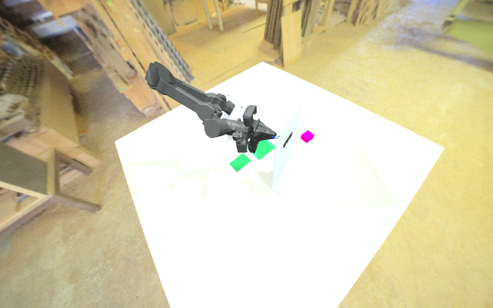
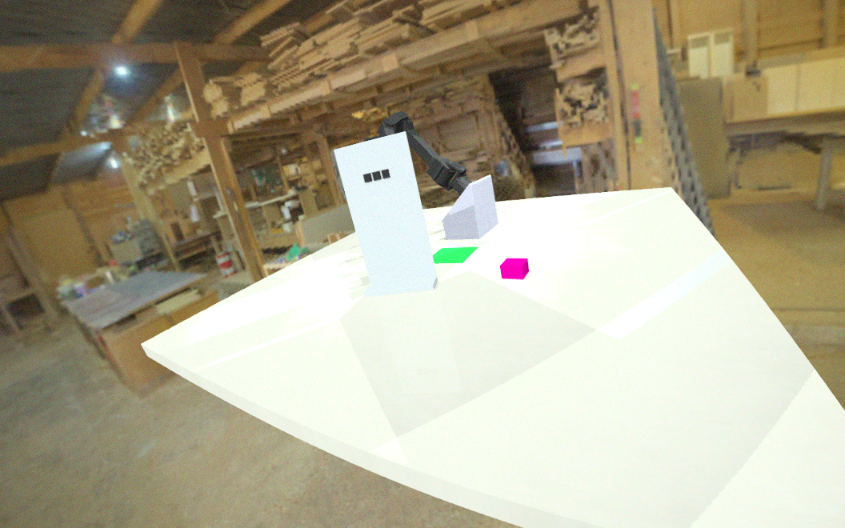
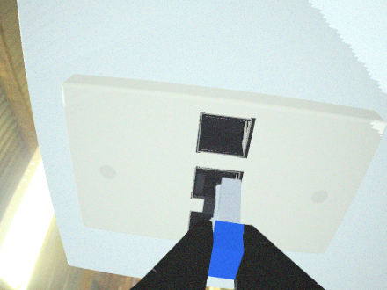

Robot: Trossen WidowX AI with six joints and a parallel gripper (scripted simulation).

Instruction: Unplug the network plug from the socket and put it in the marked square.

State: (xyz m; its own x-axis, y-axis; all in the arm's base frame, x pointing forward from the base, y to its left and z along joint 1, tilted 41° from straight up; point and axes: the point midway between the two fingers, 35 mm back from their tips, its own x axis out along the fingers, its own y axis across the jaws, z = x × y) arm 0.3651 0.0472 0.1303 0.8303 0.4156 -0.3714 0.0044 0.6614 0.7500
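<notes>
In the wrist view the plug has a blue body and a pale front. My gripper is shut on the blue body. The pale front shows in front of the faceplate, over the right part of the middle opening, and looks clear of it. The tab cannot be made out. The upright panel stands close beyond the plug. Two green patches, one nearer the panel and one farther, lie on the table below the gripper. The panel hides the gripper in the exterior view.
A magenta block is on the table beyond the panel. A pale wedge-shaped block stands near the arm, behind a green patch in the exterior view. The panel's foot rests on the white table.
</notes>
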